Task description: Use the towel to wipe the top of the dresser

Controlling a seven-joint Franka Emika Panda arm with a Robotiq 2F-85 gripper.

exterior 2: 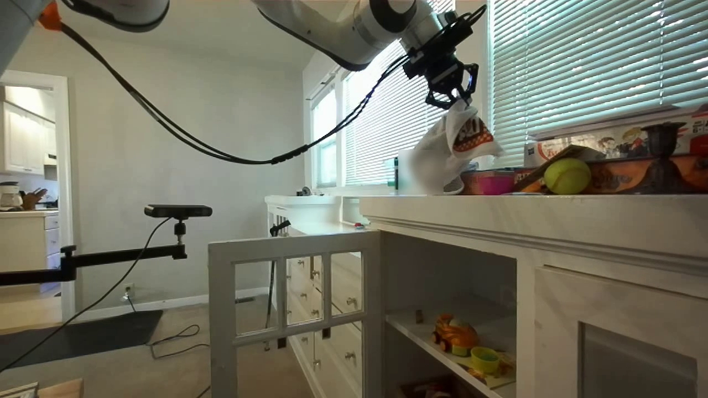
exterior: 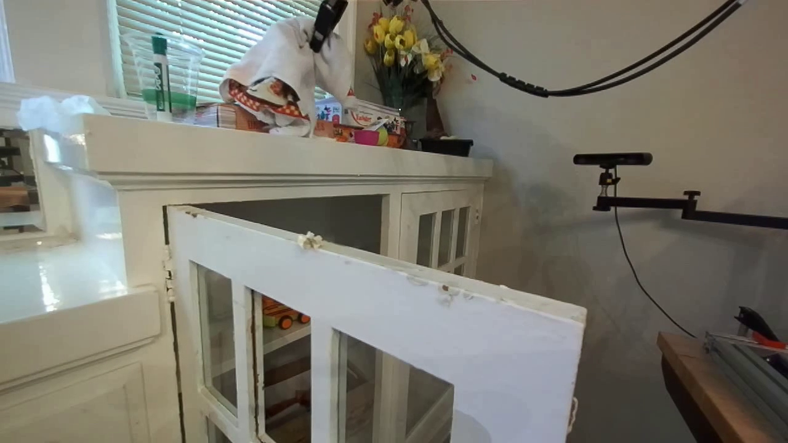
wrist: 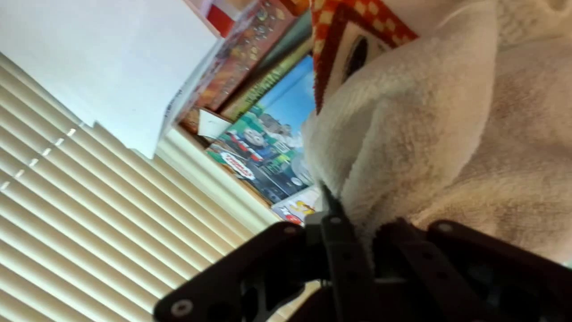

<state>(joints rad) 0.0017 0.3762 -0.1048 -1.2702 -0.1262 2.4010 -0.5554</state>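
Observation:
The white towel with a red-orange patterned patch hangs bunched in both exterior views point(exterior: 280, 55) point(exterior 2: 440, 141). It fills the right side of the wrist view point(wrist: 411, 120). My gripper point(exterior 2: 460, 101) is shut on its upper part, and the cloth runs between the fingers in the wrist view point(wrist: 353, 223). In an exterior view only a dark finger point(exterior: 326, 27) shows above the cloth. The towel's lower end hangs down to the level of the white dresser's top point(exterior: 246, 144) point(exterior 2: 531, 210). Whether it presses on the surface cannot be told; the top is seen nearly edge-on.
On the dresser top stand a clear cup point(exterior: 136, 74) with a green marker point(exterior: 161, 77), boxes point(exterior 2: 603, 143), a pink cup point(exterior 2: 495, 185), a tennis ball point(exterior 2: 567, 176), a dark candlestick point(exterior 2: 662, 143) and yellow flowers point(exterior: 397, 40). Window blinds point(exterior 2: 597, 66) are behind. A cabinet door point(exterior: 381, 289) stands open.

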